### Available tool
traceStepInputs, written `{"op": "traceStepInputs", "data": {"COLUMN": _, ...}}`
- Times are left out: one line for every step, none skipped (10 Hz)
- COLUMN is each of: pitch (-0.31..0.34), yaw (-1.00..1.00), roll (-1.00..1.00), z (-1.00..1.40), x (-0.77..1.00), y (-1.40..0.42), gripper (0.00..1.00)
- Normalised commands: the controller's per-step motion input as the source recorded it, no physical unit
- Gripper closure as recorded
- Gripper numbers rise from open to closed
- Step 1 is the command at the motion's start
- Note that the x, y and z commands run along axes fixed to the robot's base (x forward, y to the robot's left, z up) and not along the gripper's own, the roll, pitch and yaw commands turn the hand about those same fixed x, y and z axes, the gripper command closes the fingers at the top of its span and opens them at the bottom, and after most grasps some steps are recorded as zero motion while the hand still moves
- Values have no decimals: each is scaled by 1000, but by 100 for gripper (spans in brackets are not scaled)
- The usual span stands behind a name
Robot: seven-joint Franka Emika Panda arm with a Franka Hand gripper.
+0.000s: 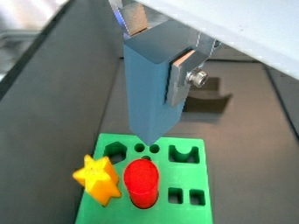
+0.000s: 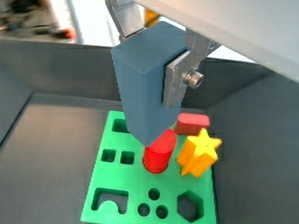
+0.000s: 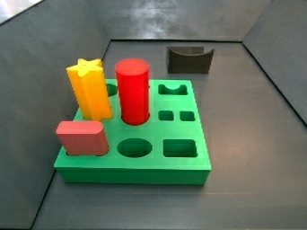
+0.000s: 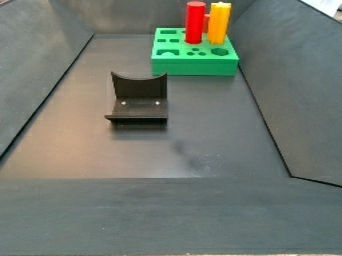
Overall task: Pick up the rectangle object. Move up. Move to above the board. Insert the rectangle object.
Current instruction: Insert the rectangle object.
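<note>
Steel-blue slab: you carry the rectangle object (image 1: 149, 87) upright, long axis vertical, so that its lower end can go straight down into a slot; both wrist views show it hanging above the board, its lower end over the area beside the red cylinder (image 1: 142, 182).
Tool: the tool (image 2: 158, 74) is clenched on the rectangle object; one silver finger plate (image 2: 177, 77) lies flat against a broad face, the opposite plate is hidden behind the slab. Neither side view shows the tool, so you may judge it to be high above the tabletop.
Green board: the board (image 3: 192, 166) rests flat on the dark tabletop (image 4: 160, 150) near a wall, holes facing up to receive pieces.
Seated pieces: red cylinder, yellow star post (image 3: 86, 88) and salmon block (image 3: 82, 137) already stand in their holes; the small rectangular holes (image 3: 177, 115) are empty.
Fixture: the fixture (image 4: 136, 100) stands well apart from the board and holds nothing.
Step in hand: judged as positioning above the board; insertion is not yet done.
Next move: you need the slab's narrow footprint lined up with a matching rectangular hole before descent.
</note>
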Motion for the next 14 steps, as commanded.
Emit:
{"op": "traceStepInputs", "data": {"pitch": -63, "yaw": -1000, "roll": 0, "z": -120, "x": 0, "y": 0, "gripper": 100}}
{"op": "traceStepInputs", "data": {"pitch": -90, "yaw": -1000, "roll": 0, "z": -183, "x": 0, "y": 0, "gripper": 100}}
{"op": "traceStepInputs", "data": {"pitch": -106, "yaw": -1000, "roll": 0, "z": -211, "x": 0, "y": 0, "gripper": 100}}
{"op": "traceStepInputs", "data": {"pitch": -129, "yaw": -1000, "roll": 0, "z": -286, "x": 14, "y": 0, "gripper": 100}}
{"op": "traceStepInputs", "data": {"pitch": -137, "yaw": -957, "roll": 0, "z": -394, "x": 46, "y": -74, "gripper": 100}}
{"op": "traceStepInputs", "data": {"pitch": -124, "yaw": -954, "roll": 0, "z": -391, "x": 43, "y": -100, "gripper": 100}}
{"op": "traceStepInputs", "data": {"pitch": -86, "yaw": -917, "roll": 14, "z": -409, "x": 57, "y": -189, "gripper": 100}}
{"op": "traceStepInputs", "data": {"pitch": -74, "yaw": -923, "roll": 31, "z": -431, "x": 46, "y": -197, "gripper": 100}}
{"op": "traceStepInputs", "data": {"pitch": -64, "yaw": -920, "roll": 44, "z": -457, "x": 54, "y": -206, "gripper": 100}}
{"op": "traceStepInputs", "data": {"pitch": -43, "yaw": -849, "roll": 64, "z": -429, "x": 111, "y": -277, "gripper": 100}}
{"op": "traceStepInputs", "data": {"pitch": -39, "yaw": -823, "roll": 79, "z": -411, "x": 120, "y": -311, "gripper": 100}}
{"op": "traceStepInputs", "data": {"pitch": -39, "yaw": -803, "roll": 79, "z": -366, "x": 131, "y": -337, "gripper": 100}}
{"op": "traceStepInputs", "data": {"pitch": -34, "yaw": -794, "roll": 64, "z": -326, "x": 143, "y": -337, "gripper": 100}}
{"op": "traceStepInputs", "data": {"pitch": -20, "yaw": -774, "roll": 56, "z": -269, "x": 160, "y": -340, "gripper": 100}}
